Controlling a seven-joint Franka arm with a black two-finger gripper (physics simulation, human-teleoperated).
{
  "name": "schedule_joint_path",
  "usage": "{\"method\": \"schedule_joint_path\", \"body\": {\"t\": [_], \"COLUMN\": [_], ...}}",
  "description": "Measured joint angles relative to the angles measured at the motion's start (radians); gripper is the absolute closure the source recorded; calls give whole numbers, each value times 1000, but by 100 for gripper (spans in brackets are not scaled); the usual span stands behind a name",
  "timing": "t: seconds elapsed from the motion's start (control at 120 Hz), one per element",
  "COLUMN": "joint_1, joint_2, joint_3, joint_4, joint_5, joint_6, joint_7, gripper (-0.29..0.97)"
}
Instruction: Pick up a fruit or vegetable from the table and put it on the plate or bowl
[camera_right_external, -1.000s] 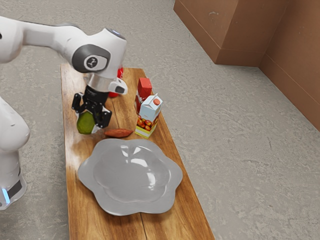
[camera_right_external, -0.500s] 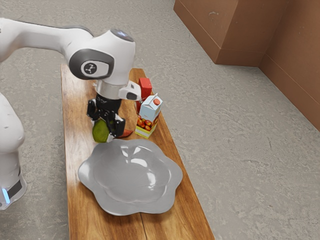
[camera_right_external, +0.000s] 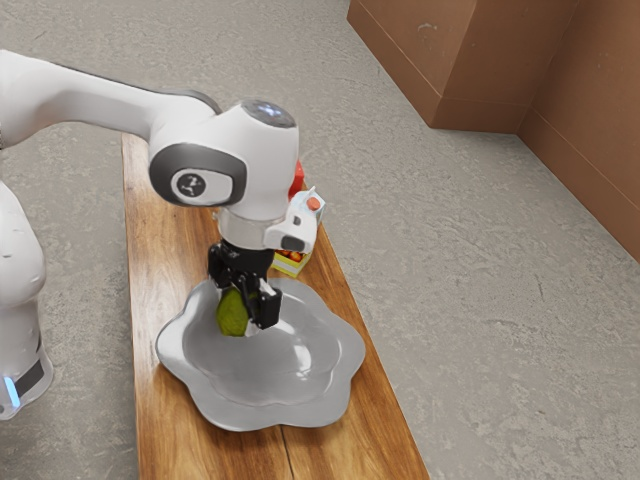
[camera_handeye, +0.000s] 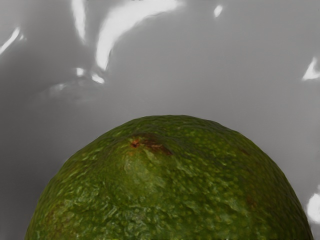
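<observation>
A green avocado (camera_right_external: 232, 315) hangs between the black fingers of my gripper (camera_right_external: 240, 312), which is shut on it. It is held just above the left part of the grey scalloped plate (camera_right_external: 300, 375) on the wooden table. In the wrist view the avocado's bumpy green skin (camera_handeye: 170, 185) bulges up close, with the shiny grey plate (camera_handeye: 225, 60) right behind it.
A white-and-blue juice carton (camera_right_external: 305, 215) and a red carton (camera_right_external: 296, 178) stand just behind my hand, partly hidden by it. The narrow wooden table (camera_right_external: 160, 220) runs from back to front; bare wood lies behind and at the exterior view's left of the plate.
My arm has carried the avocado from above the bare wood behind the plate toward the front and down, over the plate's left part. The orange vegetable by the cartons is now hidden by my hand.
</observation>
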Motion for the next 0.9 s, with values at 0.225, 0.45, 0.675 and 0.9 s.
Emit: {"method": "schedule_joint_path", "body": {"t": [0.225,0.45,0.675,0.9], "joint_1": [10,16,43,-23], "joint_2": [58,91,89,26], "joint_3": [-58,-105,-96,340], "joint_4": [-20,-44,-30,385], "joint_5": [-12,-24,-47,131], "joint_6": [154,258,257,-194], "joint_7": [-17,-31,-31,-31], "gripper": [33,27,7,3]}}
